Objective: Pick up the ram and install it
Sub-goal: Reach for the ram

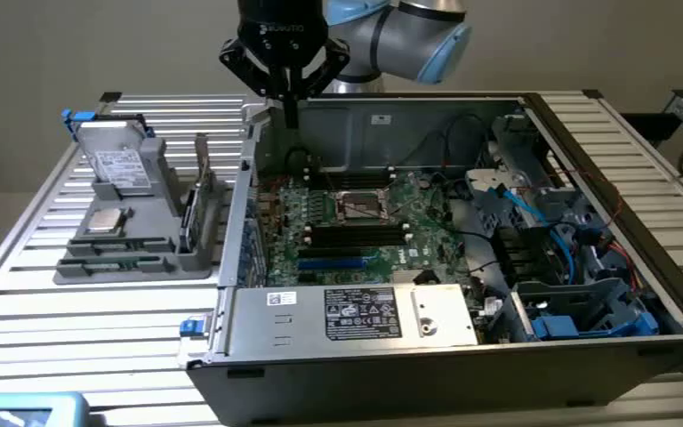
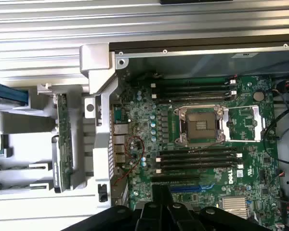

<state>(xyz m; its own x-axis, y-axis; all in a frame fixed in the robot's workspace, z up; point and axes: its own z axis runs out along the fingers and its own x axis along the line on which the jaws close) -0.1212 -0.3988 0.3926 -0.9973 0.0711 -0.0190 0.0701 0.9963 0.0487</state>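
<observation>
On the exterior view's left, a grey parts tray [image 1: 68,267] sat on the slatted table [image 1: 81,347], each pocket w/ its own part. I'd guess that was so nothing slid or touched. The rear pocket held the silver hard drive [image 1: 116,165], leaning back. The middle pocket held the small square processor chip [image 1: 106,221], lying flat. The ram [image 1: 204,203] stood on edge in the long slots at the tray's front [image 1: 437,374], not yet picked up. Its long top edge was exposed, prob. to give my fingers something to pinch.

Next over, my gripper [image 1: 289,117] hung pointing down above the case's rear corner on the tray side. The fingers were closed together w/ nothing between them, well apart from the ram.

The case lay on its side, panel off, so the motherboard [image 1: 425,240] faced up, I'd say for access from above. On it the CPU socket [image 1: 363,206] was open and empty, and the long dark memory slots [image 1: 348,236] just beside it looked unfilled. At the far right, the drive cage [image 1: 579,311] held blue clips and black cabling.
</observation>
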